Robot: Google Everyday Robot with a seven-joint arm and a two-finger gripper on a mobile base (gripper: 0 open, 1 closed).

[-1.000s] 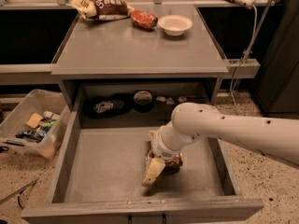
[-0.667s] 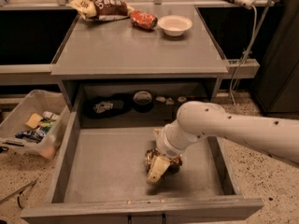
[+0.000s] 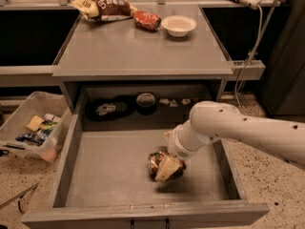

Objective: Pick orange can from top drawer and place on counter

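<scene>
A: What moved in the last second?
B: The gripper (image 3: 164, 168), closing on the orange can (image 3: 154, 160), has drifted toward one o'clock within the top drawer (image 3: 109, 171), seemingly lifting clear of its floor.

Top drawer (image 3: 109, 173) pulled out below and in front of the counter (image 3: 138, 51).
Along the counter's back: snack bag (image 3: 102, 6), red can (image 3: 147, 19), bowl (image 3: 178, 26), left to right. In the drawer, right of centre, the claw (image 3: 167, 168) is closing on the orange can (image 3: 154, 161).
</scene>
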